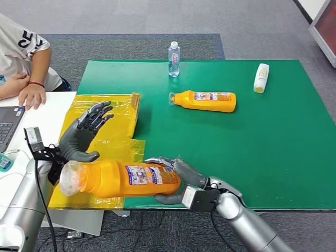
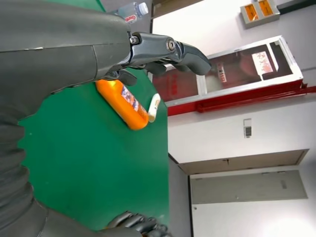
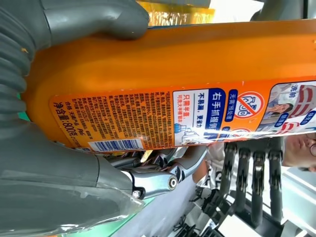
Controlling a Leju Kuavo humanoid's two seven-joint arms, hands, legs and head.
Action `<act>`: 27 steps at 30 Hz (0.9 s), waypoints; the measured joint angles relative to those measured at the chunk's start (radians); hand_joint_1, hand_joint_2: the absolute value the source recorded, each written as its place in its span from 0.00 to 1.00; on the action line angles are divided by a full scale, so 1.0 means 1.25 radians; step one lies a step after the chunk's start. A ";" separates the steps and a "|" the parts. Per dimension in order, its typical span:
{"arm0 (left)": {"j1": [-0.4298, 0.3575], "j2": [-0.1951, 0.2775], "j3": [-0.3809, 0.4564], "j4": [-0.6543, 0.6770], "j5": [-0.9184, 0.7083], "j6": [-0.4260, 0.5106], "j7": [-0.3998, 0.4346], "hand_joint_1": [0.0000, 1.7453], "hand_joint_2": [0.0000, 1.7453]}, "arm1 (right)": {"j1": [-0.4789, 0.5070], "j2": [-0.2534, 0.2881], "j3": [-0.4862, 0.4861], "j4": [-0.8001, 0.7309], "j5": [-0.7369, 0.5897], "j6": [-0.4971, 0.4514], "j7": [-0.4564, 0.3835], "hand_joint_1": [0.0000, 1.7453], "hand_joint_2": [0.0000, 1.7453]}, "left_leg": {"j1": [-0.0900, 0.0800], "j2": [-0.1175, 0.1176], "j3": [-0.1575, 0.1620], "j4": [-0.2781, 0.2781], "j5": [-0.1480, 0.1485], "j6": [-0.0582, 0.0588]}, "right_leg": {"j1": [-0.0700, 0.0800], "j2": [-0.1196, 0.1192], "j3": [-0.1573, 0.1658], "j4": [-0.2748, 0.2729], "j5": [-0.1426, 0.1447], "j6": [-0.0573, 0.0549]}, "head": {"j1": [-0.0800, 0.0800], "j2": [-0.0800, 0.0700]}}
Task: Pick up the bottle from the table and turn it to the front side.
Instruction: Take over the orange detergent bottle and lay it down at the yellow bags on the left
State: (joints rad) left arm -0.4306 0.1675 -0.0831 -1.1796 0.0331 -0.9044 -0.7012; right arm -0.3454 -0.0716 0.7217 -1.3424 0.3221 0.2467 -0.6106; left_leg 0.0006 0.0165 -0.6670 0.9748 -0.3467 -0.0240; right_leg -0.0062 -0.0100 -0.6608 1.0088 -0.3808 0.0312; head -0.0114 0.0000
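Right robot hand (image 1: 174, 181) grips the orange bottle (image 1: 118, 178) (held sideways); left robot hand (image 1: 81, 134) spread, holding nothing.

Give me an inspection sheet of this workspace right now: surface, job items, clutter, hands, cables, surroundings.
Surface: green mat on the table.
Job's things: orange bottle held lying sideways at the near edge, label with barcode facing the right wrist camera.
Clutter: second orange bottle, clear water bottle, small white bottle, yellow-taped cardboard box.
Hands: right hand grips the bottle's base; left hand open beside its cap.
Cables: black cable along the left arm.
Surroundings: person's hand near a laptop.
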 joint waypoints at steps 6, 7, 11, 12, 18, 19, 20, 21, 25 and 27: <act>-0.019 -0.002 -0.026 0.014 0.002 -0.005 0.000 0.00 1.00 | -0.003 0.011 0.013 0.000 -0.016 -0.008 0.008 1.00 1.00 | 0.000 0.000 0.000 0.000 0.000 0.000 | 0.000 0.000 0.000 0.000 0.000 0.000 | 0.000 0.000; -0.020 -0.003 -0.030 0.016 0.001 -0.005 0.000 0.00 1.00 | -0.004 0.014 0.014 0.000 -0.018 -0.009 0.010 1.00 1.00 | 0.000 0.000 0.000 0.000 0.000 0.000 | 0.000 0.000 0.000 0.000 0.000 0.000 | 0.000 0.000; -0.022 -0.004 -0.045 0.019 0.005 -0.016 0.000 0.00 1.00 | -0.007 0.025 0.013 0.001 -0.035 -0.014 0.023 1.00 1.00 | 0.000 0.000 0.000 0.000 0.000 0.000 | 0.000 0.000 0.000 0.000 0.000 0.000 | 0.000 0.000; -0.022 -0.004 -0.050 0.019 0.006 -0.021 0.000 0.00 1.00 | -0.009 0.029 0.011 0.003 -0.042 -0.016 0.028 1.00 1.00 | 0.000 0.000 0.000 0.000 0.000 0.000 | 0.000 0.000 0.000 0.000 0.000 0.000 | 0.000 0.000; -0.021 -0.002 -0.076 0.016 0.008 -0.044 0.000 0.00 1.00 | -0.020 0.051 -0.008 0.015 -0.064 -0.017 0.036 1.00 1.00 | 0.000 0.000 -0.001 0.000 0.000 -0.001 | 0.000 0.000 0.000 0.000 0.000 0.000 | 0.000 0.000; -0.020 0.000 -0.079 0.012 0.011 -0.054 0.000 0.00 1.00 | -0.021 0.053 -0.011 0.017 -0.066 -0.016 0.036 1.00 1.00 | 0.000 0.000 -0.001 0.000 0.001 -0.001 | 0.000 0.000 0.000 0.000 0.000 0.000 | 0.000 0.000; -0.017 0.003 -0.082 0.005 0.014 -0.067 0.000 0.00 1.00 | -0.022 0.055 -0.014 0.020 -0.070 -0.015 0.036 1.00 1.00 | 0.000 0.000 -0.001 0.000 0.001 -0.001 | 0.000 0.000 0.000 0.000 0.000 0.000 | 0.000 0.000; -0.014 0.007 -0.085 -0.002 0.018 -0.080 0.000 0.00 1.00 | -0.024 0.056 -0.018 0.023 -0.073 -0.015 0.036 1.00 1.00 | 0.000 0.000 -0.001 0.000 0.001 -0.001 | 0.000 0.000 0.000 0.000 0.000 0.000 | 0.000 0.000; 0.008 0.028 -0.090 -0.042 0.021 -0.120 0.000 0.00 1.00 | -0.033 0.063 -0.035 0.040 -0.080 -0.014 0.036 1.00 1.00 | 0.000 0.000 -0.001 0.000 0.001 -0.001 | 0.000 0.000 -0.001 0.000 0.000 -0.001 | 0.000 0.000; 0.019 0.039 -0.092 -0.060 0.019 -0.131 0.000 0.00 1.00 | -0.038 0.067 -0.041 0.049 -0.078 -0.015 0.036 1.00 1.00 | 0.000 0.000 -0.001 0.000 0.001 -0.001 | 0.000 0.000 -0.001 0.000 0.000 -0.001 | 0.000 0.000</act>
State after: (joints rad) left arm -0.4070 0.2159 -0.1980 -1.2549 0.0573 -1.0680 -0.7013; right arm -0.3926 0.0125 0.6700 -1.2813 0.2250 0.2284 -0.5657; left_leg 0.0008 0.0165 -0.6682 0.9748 -0.3459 -0.0251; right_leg -0.0060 -0.0100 -0.6618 1.0091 -0.3805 0.0305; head -0.0114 0.0000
